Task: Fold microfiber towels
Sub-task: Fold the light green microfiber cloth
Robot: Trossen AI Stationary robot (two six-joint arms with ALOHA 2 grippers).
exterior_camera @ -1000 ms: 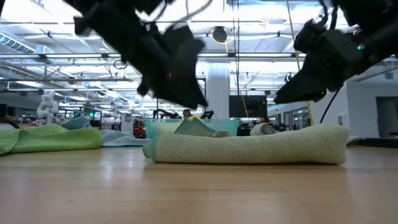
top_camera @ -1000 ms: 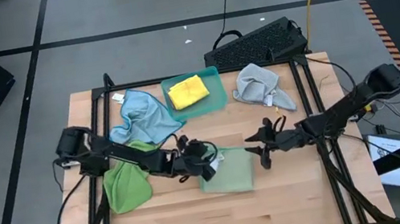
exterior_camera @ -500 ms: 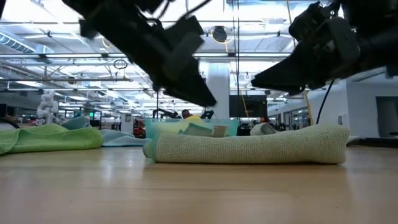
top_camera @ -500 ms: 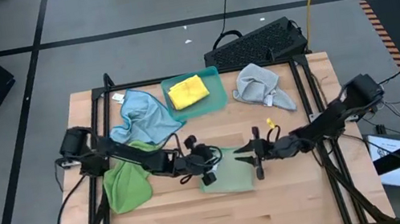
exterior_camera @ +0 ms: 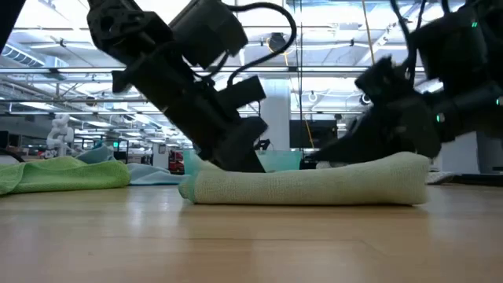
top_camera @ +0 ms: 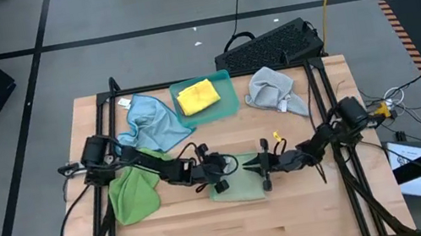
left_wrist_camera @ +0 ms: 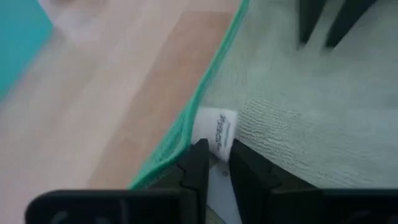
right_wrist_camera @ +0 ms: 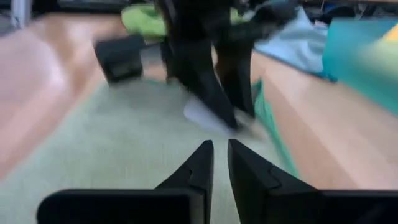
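Note:
A folded light green towel lies flat near the table's middle; in the low view it shows as a thick flat roll. My left gripper is down at its left end, shut at the towel's corner with the white label. My right gripper is shut and down on the towel's right half. A crumpled green towel lies at the left, a light blue one at the far left and a grey one at the far right. A yellow towel lies in the teal tray. My left gripper pinches the towel's left end at the corner with the white label, beside the darker green hem. The fingers slant down from the table's left. The towel lies flat on the table. How many layers are held cannot be told. My right gripper has its shut fingertips on the towel's top face, slanting down from the table's right. The towel lies flat under them. Whether any cloth is caught between the fingers cannot be told.
A black case lies beyond the table's far edge. A black frame runs along the table's left and right sides. Bare wood lies between the light green towel and the near edge.
Both grippers have gone down onto the light green towel. My right gripper has gone toward the table's left and down onto the towel's right half. My left gripper has dropped to the towel's left end. The towel has stayed in place.

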